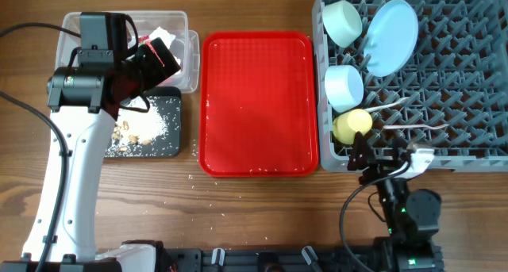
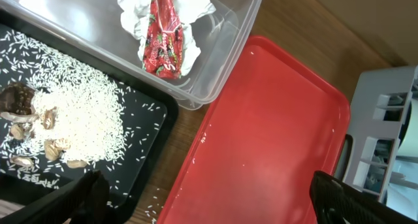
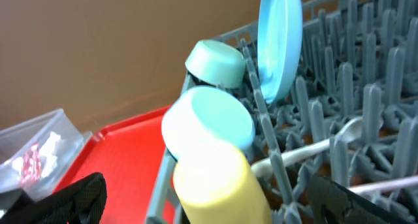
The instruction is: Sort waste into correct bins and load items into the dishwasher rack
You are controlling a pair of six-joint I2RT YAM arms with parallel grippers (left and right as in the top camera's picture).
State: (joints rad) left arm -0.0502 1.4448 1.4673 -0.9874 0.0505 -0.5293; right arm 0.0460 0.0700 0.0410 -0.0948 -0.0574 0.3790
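The crumpled white napkin with the red wrapper point(image 2: 166, 31) lies in the clear tub point(image 1: 178, 22). White rice point(image 2: 78, 119) and brown scraps point(image 2: 19, 103) lie on the black tray point(image 1: 163, 137). My left gripper point(image 2: 215, 204) is open and empty, hovering over the tub and black tray point(image 1: 163, 54). The grey rack point(image 1: 460, 90) holds the blue plate point(image 1: 393, 36), green bowl point(image 1: 343, 22), blue bowl point(image 1: 344, 86), yellow cup point(image 1: 352, 125), spoon point(image 1: 389, 105) and fork point(image 1: 421, 127). My right gripper point(image 1: 363, 157) is open at the rack's front left corner. The cup point(image 3: 219, 185) sits ahead of its fingers, untouched.
The flat red tray point(image 1: 258, 105) lies between the bins and the rack, with a few rice grains on it. A few loose grains point(image 1: 190, 177) lie on the wooden table in front of the black tray. The right arm's base stands at the front edge.
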